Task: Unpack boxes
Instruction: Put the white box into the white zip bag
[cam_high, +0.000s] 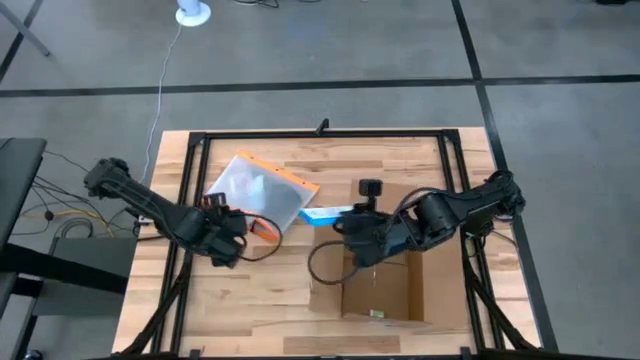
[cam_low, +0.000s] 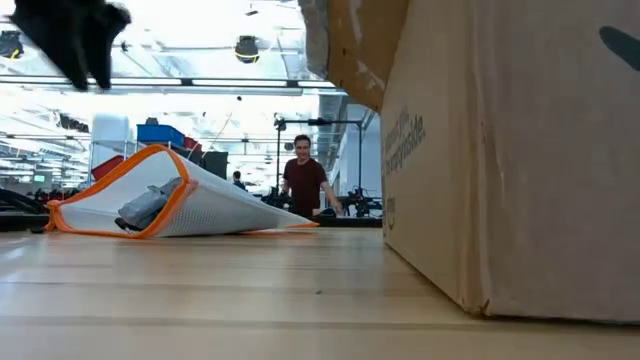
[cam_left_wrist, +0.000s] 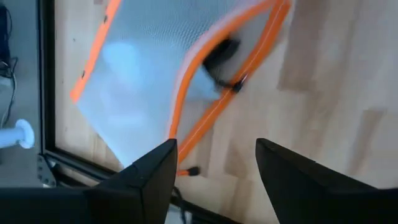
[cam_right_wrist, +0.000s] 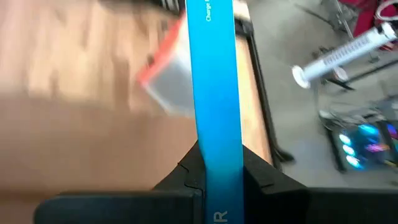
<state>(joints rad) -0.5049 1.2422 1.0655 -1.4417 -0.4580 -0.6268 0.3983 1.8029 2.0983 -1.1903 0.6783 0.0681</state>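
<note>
One cardboard box (cam_high: 385, 285) stands open at the lower centre-right of the high view, on the wooden counter (cam_high: 270, 290); in the low view its brown side wall (cam_low: 510, 150) fills the right of the frame. One clear pouch with orange edging (cam_high: 258, 190) lies with its mouth gaping open at the upper centre-left of the high view, well apart from the box; in the low view it (cam_low: 165, 205) sits at the left of the frame with a dark object inside. One flat blue package (cam_high: 325, 214) shows just left of the box's upper edge in the high view.

Two arms are present. The left gripper (cam_high: 228, 240) reaches from the left edge of the high view towards the centre, well above the counter, just below the pouch's lower corner. In the left wrist view its fingers (cam_left_wrist: 155, 174) stand spread apart with nothing between them, the pouch (cam_left_wrist: 155, 81) beyond them. The right gripper (cam_high: 345, 225) extends from the right edge of the high view across the box's upper rim. In the right wrist view its fingers (cam_right_wrist: 261, 177) are clamped on the blue package (cam_right_wrist: 214, 81), which runs up the middle of that frame.

One person (cam_low: 303, 185) stands in the room beyond the counter, at the centre of the low view.
</note>
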